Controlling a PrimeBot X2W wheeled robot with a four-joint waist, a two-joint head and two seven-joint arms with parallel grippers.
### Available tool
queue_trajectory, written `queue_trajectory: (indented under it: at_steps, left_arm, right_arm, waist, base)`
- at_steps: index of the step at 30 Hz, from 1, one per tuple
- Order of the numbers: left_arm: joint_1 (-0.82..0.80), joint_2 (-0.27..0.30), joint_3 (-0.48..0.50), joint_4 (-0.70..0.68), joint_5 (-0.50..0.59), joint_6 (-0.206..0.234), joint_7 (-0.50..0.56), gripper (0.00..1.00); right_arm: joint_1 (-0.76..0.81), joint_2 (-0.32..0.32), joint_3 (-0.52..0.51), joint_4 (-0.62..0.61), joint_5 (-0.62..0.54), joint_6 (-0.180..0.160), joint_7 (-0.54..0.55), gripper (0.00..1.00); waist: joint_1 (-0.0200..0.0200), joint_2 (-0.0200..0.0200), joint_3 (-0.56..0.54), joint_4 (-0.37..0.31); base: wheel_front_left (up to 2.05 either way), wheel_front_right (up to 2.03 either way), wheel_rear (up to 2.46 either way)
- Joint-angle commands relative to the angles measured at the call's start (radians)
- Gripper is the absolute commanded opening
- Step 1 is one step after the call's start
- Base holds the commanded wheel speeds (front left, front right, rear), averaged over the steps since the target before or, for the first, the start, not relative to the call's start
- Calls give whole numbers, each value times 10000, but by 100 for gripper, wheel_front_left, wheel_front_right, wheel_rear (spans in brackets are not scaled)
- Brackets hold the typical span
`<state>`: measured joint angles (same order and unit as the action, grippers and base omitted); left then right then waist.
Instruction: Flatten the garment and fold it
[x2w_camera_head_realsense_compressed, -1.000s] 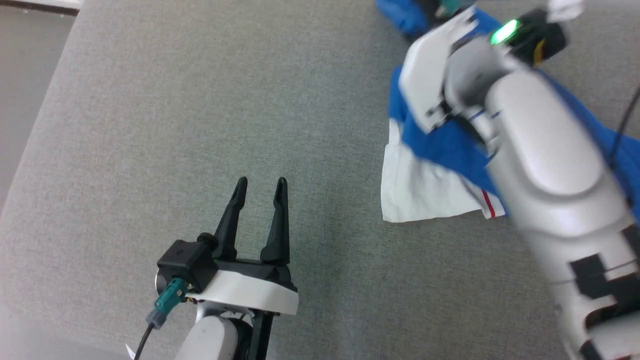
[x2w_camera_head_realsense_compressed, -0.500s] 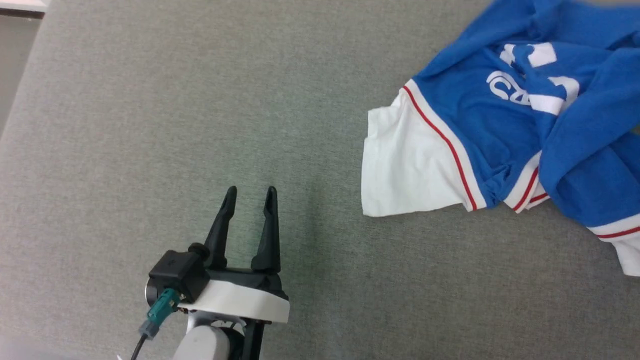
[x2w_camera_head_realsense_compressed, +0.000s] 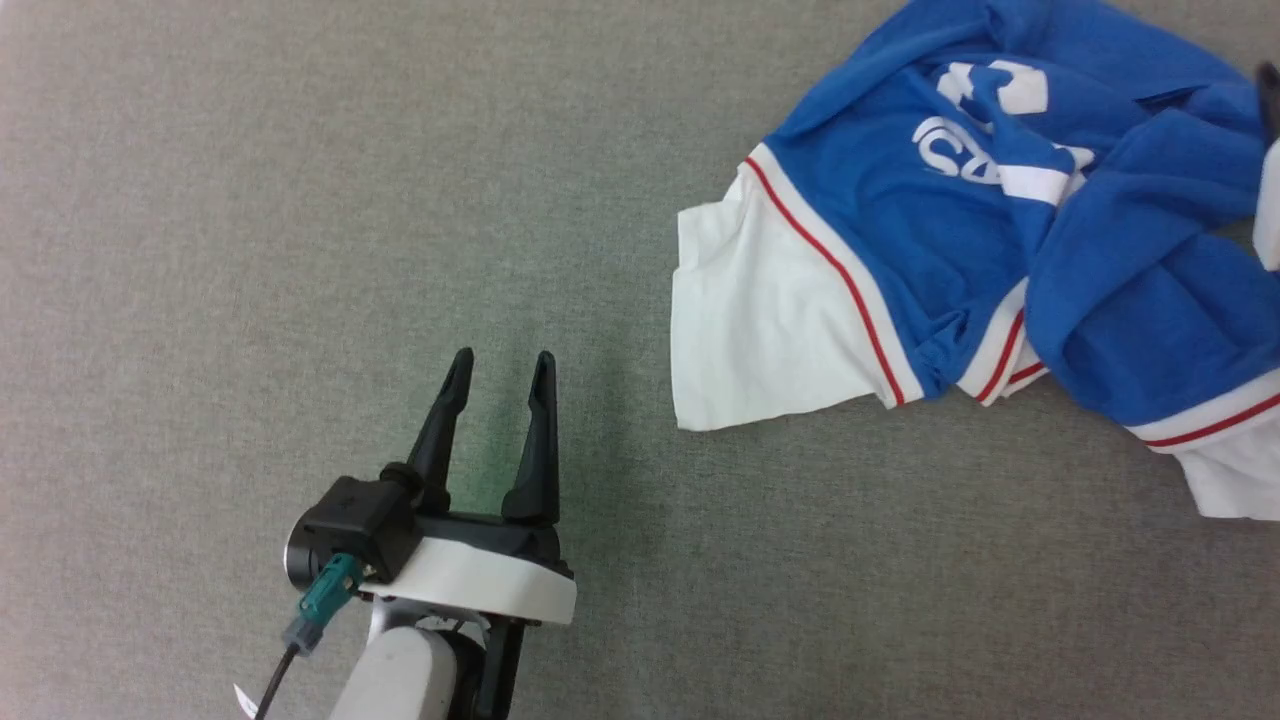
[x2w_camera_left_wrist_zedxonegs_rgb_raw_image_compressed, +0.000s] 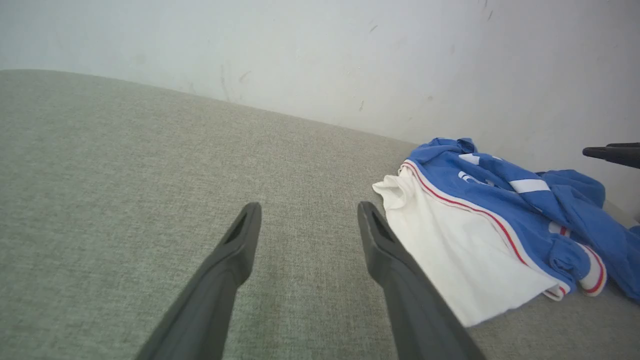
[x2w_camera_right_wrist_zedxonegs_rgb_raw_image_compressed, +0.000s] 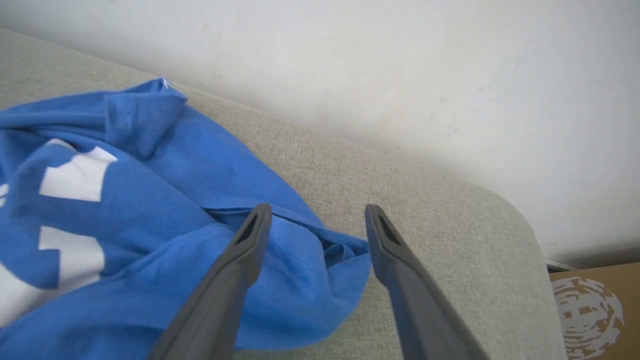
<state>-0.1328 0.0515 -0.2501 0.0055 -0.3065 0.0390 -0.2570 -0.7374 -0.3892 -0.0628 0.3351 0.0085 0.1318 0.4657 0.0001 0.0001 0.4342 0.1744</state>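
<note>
The garment (x2w_camera_head_realsense_compressed: 900, 200) lies crumpled on the grey cloth-covered table (x2w_camera_head_realsense_compressed: 300, 200), at the upper right of the head view. Its body is royal blue with white lettering (x2w_camera_head_realsense_compressed: 960, 160), and a white sleeve (x2w_camera_head_realsense_compressed: 760, 320) with red trim spreads out to the left. My left gripper (x2w_camera_head_realsense_compressed: 500, 355) stands open at the lower left, well clear of the sleeve, with nothing between its fingers. In the left wrist view, the gripper (x2w_camera_left_wrist_zedxonegs_rgb_raw_image_compressed: 310, 210) points past the garment (x2w_camera_left_wrist_zedxonegs_rgb_raw_image_compressed: 480, 200). My right gripper (x2w_camera_right_wrist_zedxonegs_rgb_raw_image_compressed: 317, 212) is open just above the garment's (x2w_camera_right_wrist_zedxonegs_rgb_raw_image_compressed: 125, 210) blue far edge and holds nothing. Its dark fingers (x2w_camera_left_wrist_zedxonegs_rgb_raw_image_compressed: 612, 151) poke in from the right.
A pale wall (x2w_camera_left_wrist_zedxonegs_rgb_raw_image_compressed: 300, 50) rises right behind the table. The table's rounded corner (x2w_camera_right_wrist_zedxonegs_rgb_raw_image_compressed: 525, 225) ends close to my right gripper, and a brown cardboard box (x2w_camera_right_wrist_zedxonegs_rgb_raw_image_compressed: 595, 300) stands beyond it. Bare grey cloth stretches left of the garment.
My right arm, which crossed the head view over the garment, has drawn back to the right edge and its gripper has opened. The garment now lies loose. The head view has shifted.
</note>
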Motion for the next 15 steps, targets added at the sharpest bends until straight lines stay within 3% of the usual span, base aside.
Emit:
queue_trajectory:
  at_steps: [1, 7, 15]
  left_arm:
    - [-14, -13, 80, 32, 76, -83, -47, 100]
    - [347, 42, 350, 35, 223, -171, -47, 100]
    - [1107, 174, 570, -37, 237, -168, -47, 100]
  right_arm:
    - [-82, 102, 9, -161, 127, -11, -183, 100]
    - [681, 750, -191, -1557, 737, -11, -1050, 100]
    - [3751, 2127, -1107, -4418, 563, -11, -2273, 100]
  waist:
    - [-1, -1, -367, -227]
    - [-1, -1, -1233, -547]
    - [-1, -1, -2138, -893]
  base:
    - [0, 0, 0]
    - [0, 0, 0]
    - [0, 0, 0]
